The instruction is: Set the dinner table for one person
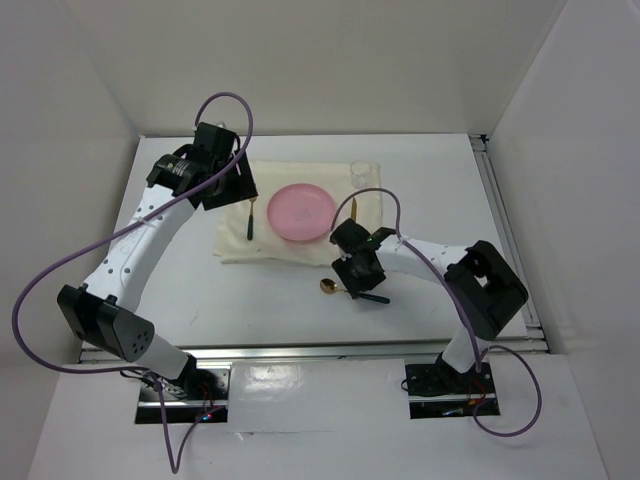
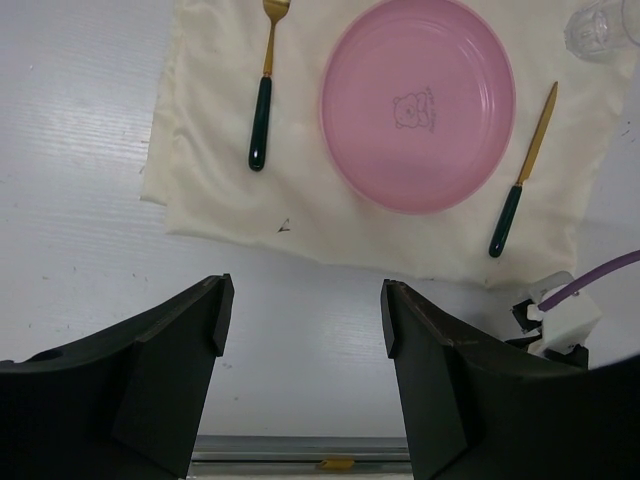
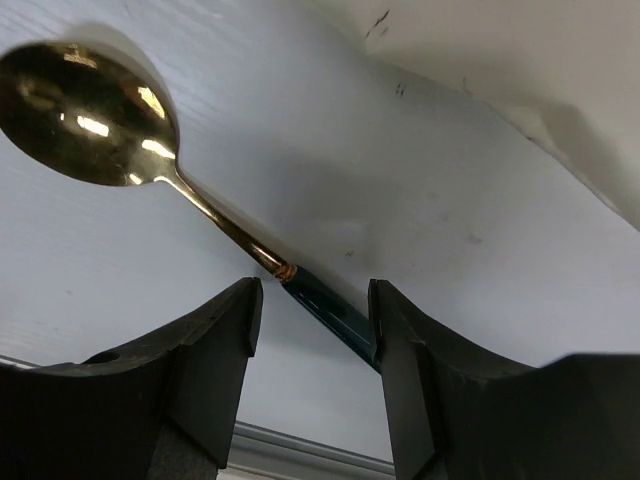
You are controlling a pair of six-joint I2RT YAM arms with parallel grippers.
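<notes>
Nearest my side of the round pink plastic plate (image 2: 418,100), the right pincer (image 3: 312,300) is spread and lowered over the gold spoon with a dark green handle (image 3: 90,110). Its fingers stand either side of the handle and have not pinched it. I read that as lining up a grasp, since the spoon is the one piece lying off the cream rectangular cloth (image 2: 215,170), on bare white just short of the plate's near right. The large flat matte white surface (image 1: 260,300) lies under the plate and runs out past the cloth on every side. The metal rail (image 1: 300,350) along its near edge is close behind the spoon, so I judge there is little room to drag backward. Lifting toward the plate looks freer. On the cloth, the gold fork with a green handle (image 2: 262,100) lies left of the plate and the matching gold knife (image 2: 522,170) right of it, both handles toward me. The spoon's slot would be beyond the knife. A small clear glass (image 2: 600,28) stands past the plate's far right. The left pincer (image 2: 300,310) hangs spread and empty, far left of the plate.
</notes>
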